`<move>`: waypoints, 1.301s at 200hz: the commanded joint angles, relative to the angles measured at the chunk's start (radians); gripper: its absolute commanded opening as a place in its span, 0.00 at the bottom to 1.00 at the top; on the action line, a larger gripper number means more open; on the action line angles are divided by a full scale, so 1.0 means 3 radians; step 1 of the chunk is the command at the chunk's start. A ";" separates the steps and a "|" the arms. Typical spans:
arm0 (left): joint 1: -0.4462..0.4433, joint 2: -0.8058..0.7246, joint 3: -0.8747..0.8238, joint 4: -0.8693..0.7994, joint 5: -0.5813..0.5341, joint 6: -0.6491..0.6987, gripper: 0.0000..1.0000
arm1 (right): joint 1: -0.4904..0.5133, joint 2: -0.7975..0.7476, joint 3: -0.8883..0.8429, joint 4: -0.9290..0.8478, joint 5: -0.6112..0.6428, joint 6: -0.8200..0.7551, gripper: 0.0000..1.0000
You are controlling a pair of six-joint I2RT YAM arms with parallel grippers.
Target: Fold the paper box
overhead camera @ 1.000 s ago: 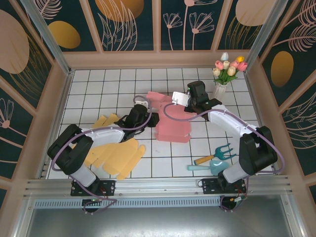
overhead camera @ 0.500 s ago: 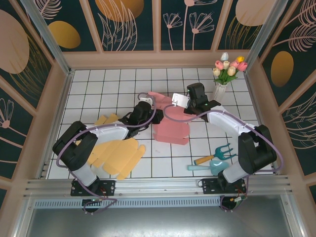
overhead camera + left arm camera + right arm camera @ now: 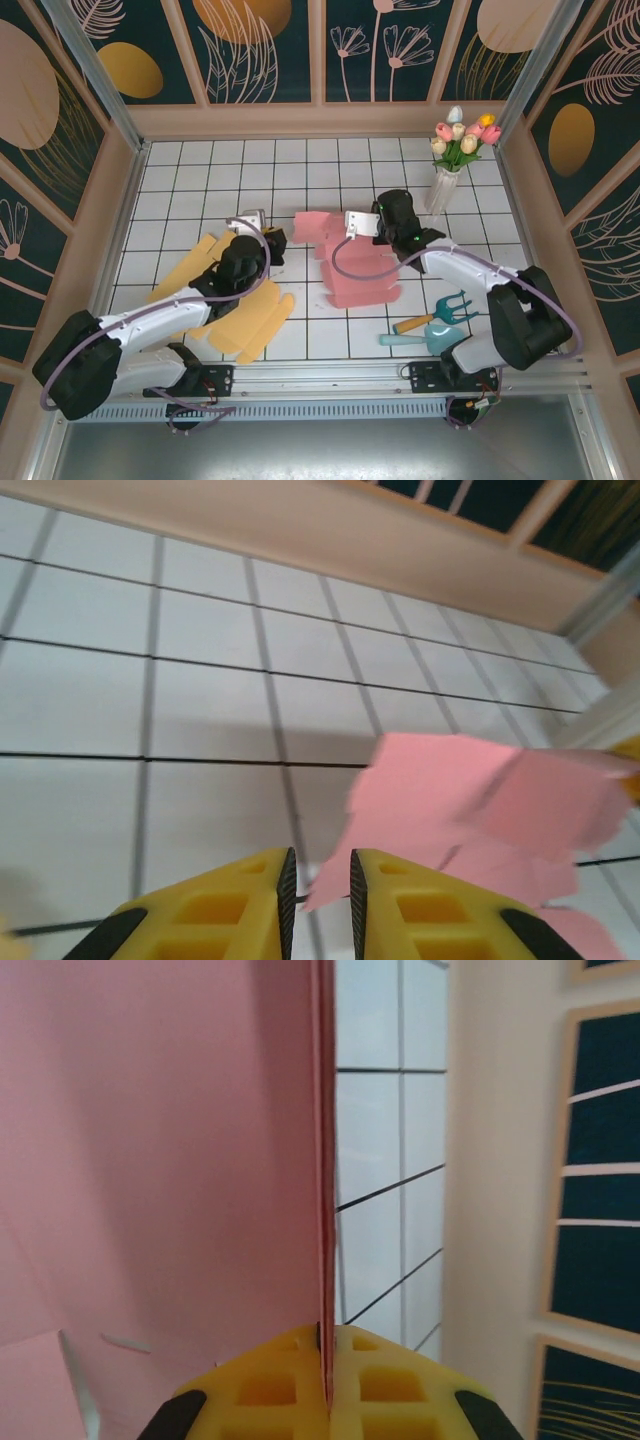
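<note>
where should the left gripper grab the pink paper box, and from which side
Its left flap, edge-on from the left: the pink paper box is thin sheet, that flap sticks out toward the left gripper, and the right gripper pinches another edge.

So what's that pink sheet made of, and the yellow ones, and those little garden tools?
The pink sheet: thin matte card, likely; pinched in the right gripper, its edge shows as a hairline. The yellow sheets: same matte card look, cut into flaps. The garden fork and trowel: smooth teal heads, probably plastic; the fork's handle looks wooden.
</note>
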 commanded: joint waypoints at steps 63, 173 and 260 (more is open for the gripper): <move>0.0017 -0.0224 -0.0473 0.0654 -0.0948 0.0566 0.31 | 0.0221 -0.0163 -0.0545 0.1683 0.0264 -0.0777 0.00; 0.0298 0.0383 -0.0488 0.1234 -0.0473 0.0667 0.31 | 0.0200 0.0703 -0.0921 0.3028 0.0383 -0.0816 0.00; 0.0319 0.1177 -0.0156 0.1494 -0.0338 0.0891 0.29 | 0.0211 0.0921 -0.1017 0.3314 0.0394 -0.0936 0.00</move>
